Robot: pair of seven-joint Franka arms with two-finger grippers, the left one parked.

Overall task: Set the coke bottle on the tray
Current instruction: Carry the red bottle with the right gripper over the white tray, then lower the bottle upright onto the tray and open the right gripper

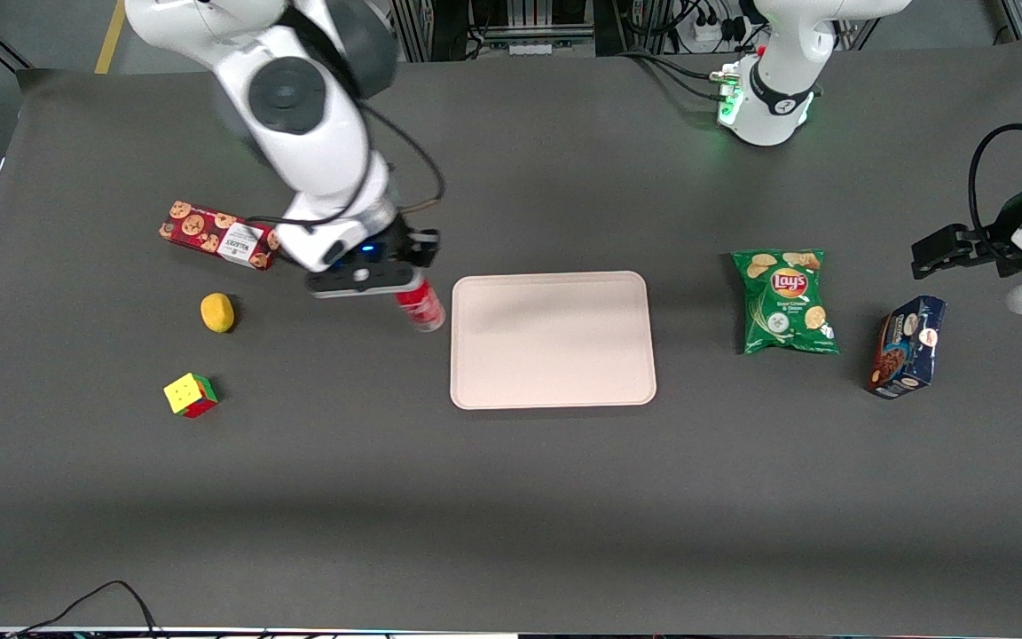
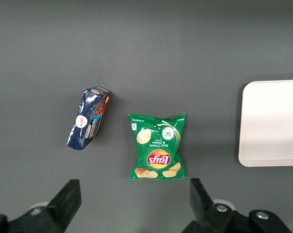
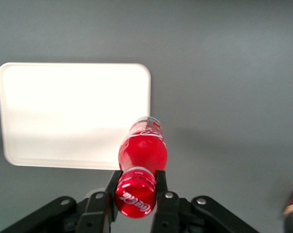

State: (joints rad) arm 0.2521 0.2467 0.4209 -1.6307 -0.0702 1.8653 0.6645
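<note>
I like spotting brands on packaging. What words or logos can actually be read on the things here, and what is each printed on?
"Lay's": on the green chip bag.
"Sour Cream & Onion": the same bag, under the logo.
"Coca-Cola": script on the cap of the coke bottle, which the gripper holds shut just beside the tray.
"WALKERS": seemingly, on the red cookie box's white label; blurred.
Dark blue box: too small to read.
</note>
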